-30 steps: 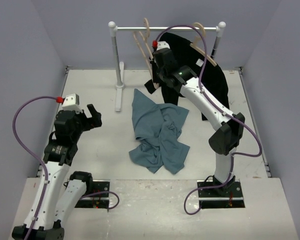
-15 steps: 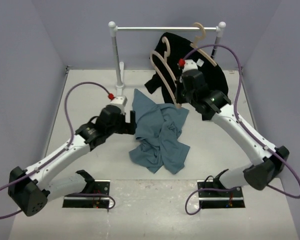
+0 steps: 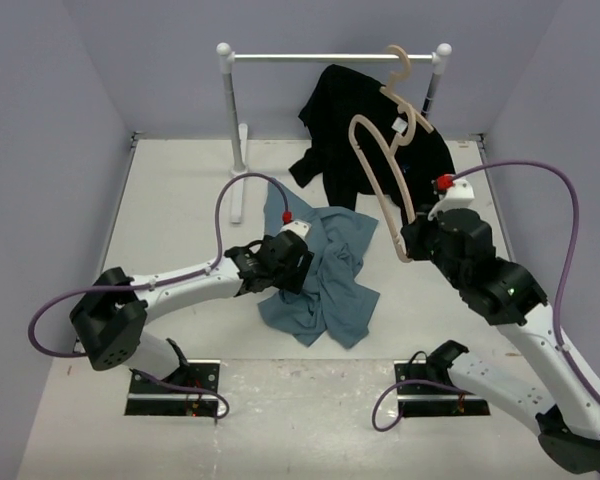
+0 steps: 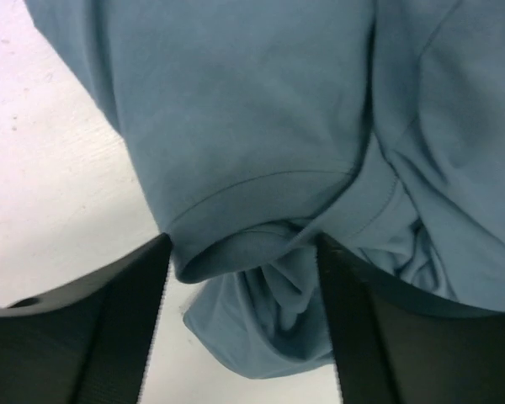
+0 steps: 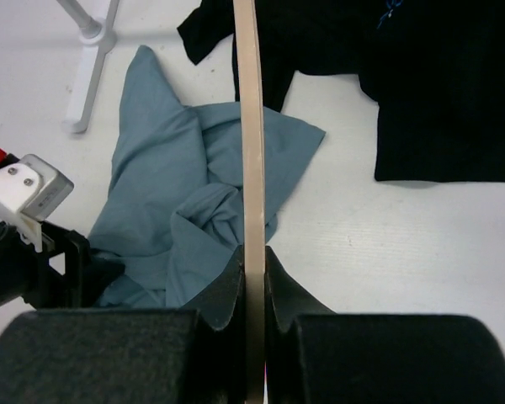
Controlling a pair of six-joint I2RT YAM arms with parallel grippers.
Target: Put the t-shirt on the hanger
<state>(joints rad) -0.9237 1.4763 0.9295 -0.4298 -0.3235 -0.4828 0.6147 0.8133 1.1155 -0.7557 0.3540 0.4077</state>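
The slate-blue t-shirt (image 3: 325, 275) lies crumpled at the table's middle. My left gripper (image 3: 300, 272) is down on its left edge. In the left wrist view the t-shirt (image 4: 252, 126) fills the frame, and a folded sleeve hem sits between my left gripper's (image 4: 244, 278) spread black fingers (image 4: 122, 324). My right gripper (image 3: 412, 242) is shut on one end of the pale wooden hanger (image 3: 380, 175), holding it in the air right of the shirt. In the right wrist view the hanger (image 5: 251, 126) runs straight up from the right gripper (image 5: 252, 269), above the t-shirt (image 5: 168, 194).
A white clothes rail (image 3: 330, 57) on posts stands at the back. A black shirt (image 3: 350, 110) hangs from it on a second wooden hanger (image 3: 405, 85) and spills onto the table (image 5: 438, 84). The rail's foot (image 5: 88, 50) stands left of the t-shirt.
My left arm has reached right onto the t-shirt and its jaws have narrowed around a fold. My right arm has drawn the hanger back from the rail toward the near right.
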